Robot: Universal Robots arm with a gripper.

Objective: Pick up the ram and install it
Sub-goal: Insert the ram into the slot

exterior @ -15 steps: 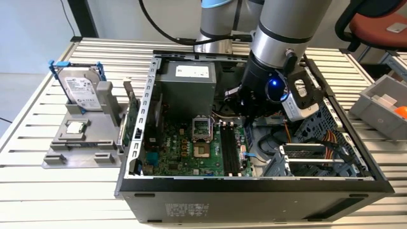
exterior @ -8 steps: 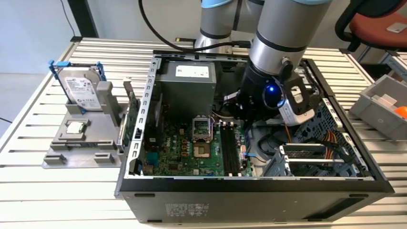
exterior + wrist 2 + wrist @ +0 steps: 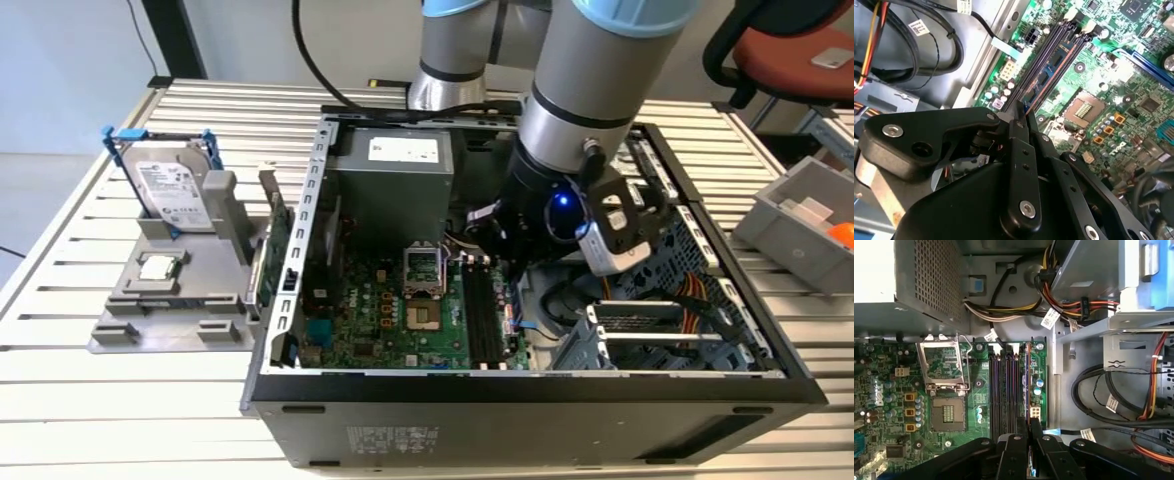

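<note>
My gripper (image 3: 498,240) reaches down inside the open computer case (image 3: 534,388), over the memory slots (image 3: 483,318) of the green motherboard. In both wrist views the black fingers (image 3: 1021,114) (image 3: 1029,426) are pressed together on a thin dark-blue board, the ram (image 3: 1055,64). The ram (image 3: 1027,390) stands on edge, in line with the slot at the end of the row, beside the bare metal floor of the case. Whether it is seated in that slot I cannot tell.
The processor socket (image 3: 422,270) lies beside the slots, with the power supply (image 3: 394,185) behind it. Cable bundles (image 3: 667,290) and a drive cage fill the exterior view's right of the case. Outside it on the left, a grey fixture (image 3: 160,310) holds a hard drive (image 3: 174,190) and a green card (image 3: 276,250).
</note>
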